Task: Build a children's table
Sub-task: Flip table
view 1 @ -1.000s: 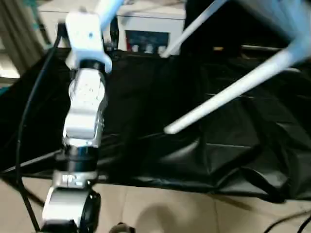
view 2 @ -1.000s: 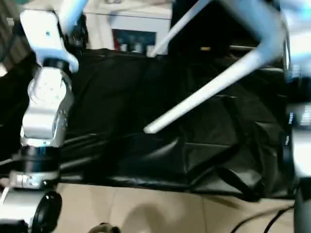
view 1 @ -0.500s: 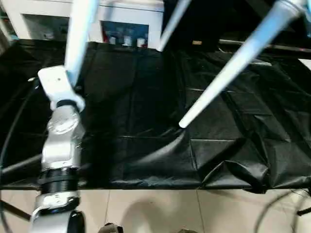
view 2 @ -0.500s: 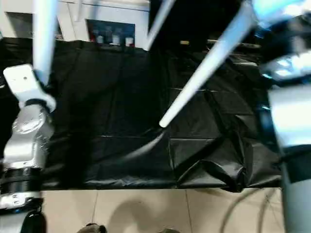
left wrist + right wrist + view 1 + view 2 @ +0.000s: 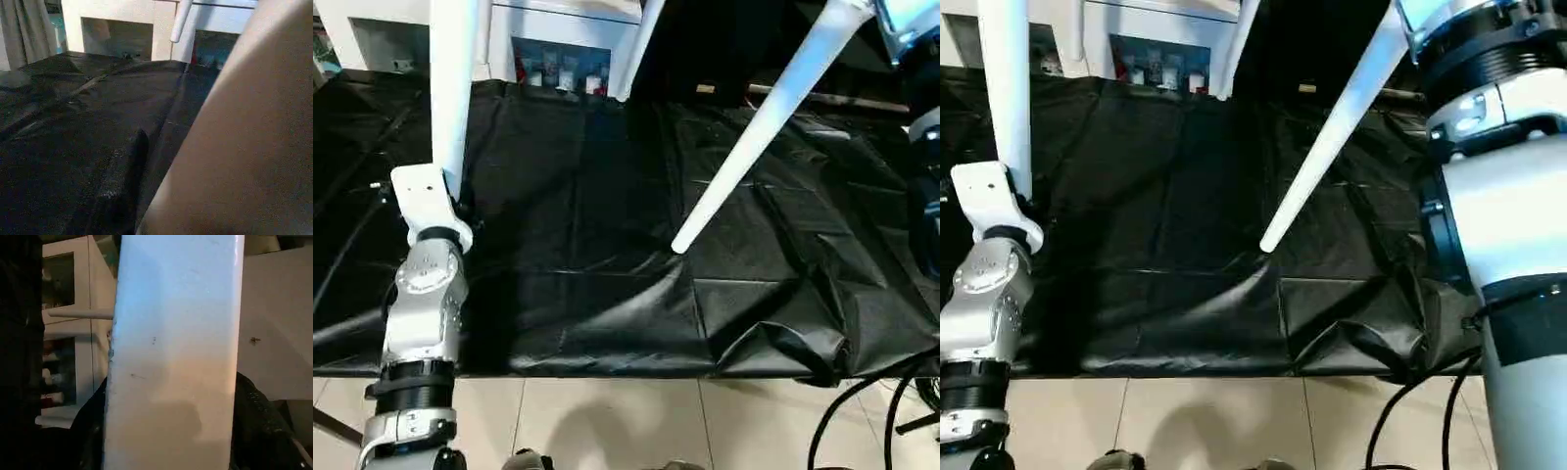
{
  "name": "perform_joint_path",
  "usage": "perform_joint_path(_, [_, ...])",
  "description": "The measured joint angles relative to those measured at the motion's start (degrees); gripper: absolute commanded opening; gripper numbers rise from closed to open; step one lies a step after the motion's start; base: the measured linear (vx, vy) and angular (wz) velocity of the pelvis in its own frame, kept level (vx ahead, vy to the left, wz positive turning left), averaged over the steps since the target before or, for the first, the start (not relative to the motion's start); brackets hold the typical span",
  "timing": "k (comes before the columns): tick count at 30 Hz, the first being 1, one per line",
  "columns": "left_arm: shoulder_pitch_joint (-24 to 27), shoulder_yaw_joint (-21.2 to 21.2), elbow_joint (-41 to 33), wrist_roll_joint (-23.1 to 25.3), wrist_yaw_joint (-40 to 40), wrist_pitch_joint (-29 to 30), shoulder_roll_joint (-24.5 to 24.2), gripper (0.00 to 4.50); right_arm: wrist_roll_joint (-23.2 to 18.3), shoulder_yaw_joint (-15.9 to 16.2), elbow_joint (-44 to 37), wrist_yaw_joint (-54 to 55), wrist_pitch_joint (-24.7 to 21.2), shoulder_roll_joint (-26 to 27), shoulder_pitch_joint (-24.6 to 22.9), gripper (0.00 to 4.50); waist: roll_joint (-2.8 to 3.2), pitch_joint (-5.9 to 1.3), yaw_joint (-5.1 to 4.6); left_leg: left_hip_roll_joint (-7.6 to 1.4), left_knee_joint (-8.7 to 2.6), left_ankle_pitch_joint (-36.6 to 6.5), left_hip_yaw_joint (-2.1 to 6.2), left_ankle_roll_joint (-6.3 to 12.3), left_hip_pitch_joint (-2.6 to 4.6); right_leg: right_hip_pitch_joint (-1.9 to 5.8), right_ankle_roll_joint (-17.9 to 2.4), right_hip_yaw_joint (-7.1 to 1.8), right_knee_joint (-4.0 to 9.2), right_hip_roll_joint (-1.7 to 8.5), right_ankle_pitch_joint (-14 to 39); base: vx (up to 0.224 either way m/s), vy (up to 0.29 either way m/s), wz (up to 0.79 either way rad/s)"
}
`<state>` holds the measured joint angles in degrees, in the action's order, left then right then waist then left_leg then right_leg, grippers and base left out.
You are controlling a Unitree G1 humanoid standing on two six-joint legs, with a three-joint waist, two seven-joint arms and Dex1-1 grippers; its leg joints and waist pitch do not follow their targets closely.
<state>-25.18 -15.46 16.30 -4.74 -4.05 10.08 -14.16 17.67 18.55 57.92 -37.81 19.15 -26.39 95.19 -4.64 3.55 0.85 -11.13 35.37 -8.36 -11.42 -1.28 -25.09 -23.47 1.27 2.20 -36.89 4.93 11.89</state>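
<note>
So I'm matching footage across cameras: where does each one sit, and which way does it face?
Left eye: on the head, facing down at the black-covered work table; left arm shows.
Right eye: beside it, same scene; right arm shows.
Left wrist: low over the cover, towards the white cabinet.
Right wrist: close against a white frame bar.
Both eyes share the slanted leg.

White table frame bar close up, glass-doored cabinet [image 5: 68, 333] behind
</note>
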Motion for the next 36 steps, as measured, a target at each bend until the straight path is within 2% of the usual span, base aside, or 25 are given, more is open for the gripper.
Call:
perform_joint_path(1, [0.1, 0.0, 0.0, 0.0, 0.0, -0.1, 0.0, 1.81, 0.0, 0.0, 0.4, 0.0, 0.3, 0.2, 0.2, 1.95, -0.03, -0.02, -0.08, 0.00, 0.00, 0.0, 0.00, 0.00, 0.00, -0.02, 0.0, 0.00, -0.04, 0.00, 0.0, 0.000, 0.000, 0.00])
perform_joint_path(2, [0.2, 0.0, 0.0, 0.0, 0.0, -0.2, -0.1, 1.78, 0.0, 0.0, 0.8, 0.0, 0.6, 0.3, 0.3, 2.51, -0.13, -0.07, -0.18, 0.00, 0.01, 0.0, 0.00, 0.00, 0.01, -0.04, 0.0, 0.00, -0.09, 0.00, 0.0, 0.000, 0.000, 0.00])
perform_joint_path(5, [0.7, 0.0, 0.1, 0.3, 0.0, -0.6, -1.2, 1.75, 0.5, 0.5, 1.3, -2.1, 2.8, 0.3, 1.2, 2.74, -0.50, -0.19, -0.62, -0.19, 0.00, 0.0, 0.01, -0.04, 0.00, -0.10, 0.0, 0.02, -0.11, -0.15, 0.0, 0.000, 0.000, 0.00])
perform_joint_path(6, [0.9, -0.1, 0.4, 0.4, 0.0, -0.5, -1.9, 1.71, 0.1, 0.5, 1.2, -3.3, 4.2, 0.4, 1.3, 3.07, -0.64, -0.28, -0.66, -0.28, 0.01, 0.0, 0.03, -0.07, 0.02, -0.11, 0.0, 0.01, -0.10, -0.26, 0.0, 0.000, 0.000, 0.00])
perform_joint_path(12, [2.3, -2.9, 1.6, 0.6, -1.4, -0.5, -3.1, 1.57, -0.9, 0.4, 1.0, -8.6, 11.2, 0.3, 1.3, 3.55, -1.16, -0.41, -0.83, -0.74, 0.14, 0.0, 0.02, -0.32, 0.03, -0.24, 0.0, 0.04, -0.14, -0.66, 0.0, 0.000, 0.000, 0.00])
perform_joint_path(15, [3.3, -3.5, 1.7, 0.7, -2.2, -0.7, -3.4, 1.52, -3.4, -0.5, 1.0, -10.7, 13.2, 1.3, 0.9, 3.55, -1.28, -0.37, -0.66, -0.78, 0.14, 0.1, 0.02, -0.39, 0.01, -0.32, -0.2, 0.05, -0.16, -0.70, -0.1, 0.000, 0.000, 0.00])
perform_joint_path(21, [4.5, -3.9, 3.1, 1.1, -2.4, -2.0, -3.9, 1.41, -10.4, -4.7, 0.2, -16.6, 14.8, 3.8, -1.3, 3.55, -1.88, -0.32, -0.49, -0.78, 0.23, 0.1, 0.02, -0.38, -0.03, -0.32, -0.3, 0.03, -0.13, -0.70, -0.2, 0.000, 0.000, 0.00])
perform_joint_path(25, [5.0, -4.0, 4.2, 1.1, -2.1, -3.3, -4.6, 1.36, -13.9, -6.3, -1.0, -18.7, 15.7, 5.0, -3.0, 3.55, -1.97, -0.27, -0.20, -0.78, 0.24, 0.1, 0.02, -0.38, -0.04, -0.31, -0.3, 0.05, -0.13, -0.70, -0.2, 0.000, 0.000, 0.00])
perform_joint_path(27, [5.9, -3.6, 5.4, 1.6, -1.0, -5.1, -5.4, 1.34, -17.1, -7.5, -3.7, -20.0, 16.6, 5.9, -5.7, 3.55, -1.97, -0.27, 0.05, -0.78, 0.24, 0.1, 0.02, -0.38, -0.01, -0.29, -0.3, 0.04, -0.12, -0.70, -0.2, 0.000, 0.000, 0.00])
perform_joint_path(29, [6.6, -3.3, 5.7, 1.7, -0.1, -5.7, -5.5, 1.32, -18.6, -7.5, -6.0, -22.2, 17.1, 7.2, -8.2, 3.55, -1.94, -0.25, 0.27, -0.78, 0.25, 0.1, 0.01, -0.38, -0.01, -0.29, -0.4, 0.04, -0.14, -0.70, -0.2, 0.000, 0.000, 0.00])
perform_joint_path(32, [6.6, -2.6, 6.1, 1.6, 1.1, -5.7, -5.5, 1.28, -20.8, -7.4, -8.7, -23.8, 15.2, 8.7, -11.6, 3.55, -1.93, -0.24, 0.90, -0.80, 0.25, 0.1, 0.01, -0.40, -0.03, -0.32, -0.4, 0.06, -0.16, -0.71, -0.3, 0.000, 0.000, 0.00])
perform_joint_path(36, [6.6, -2.5, 6.7, 1.6, 2.1, -6.2, -5.7, 1.24, -23.9, -8.1, -12.6, -25.1, 12.1, 8.9, -12.5, 3.55, -1.87, -0.20, 1.35, -0.81, 0.25, 0.1, 0.01, -0.40, -0.01, -0.29, -0.4, 0.08, -0.16, -0.71, -0.3, 0.000, 0.000, 0.00])
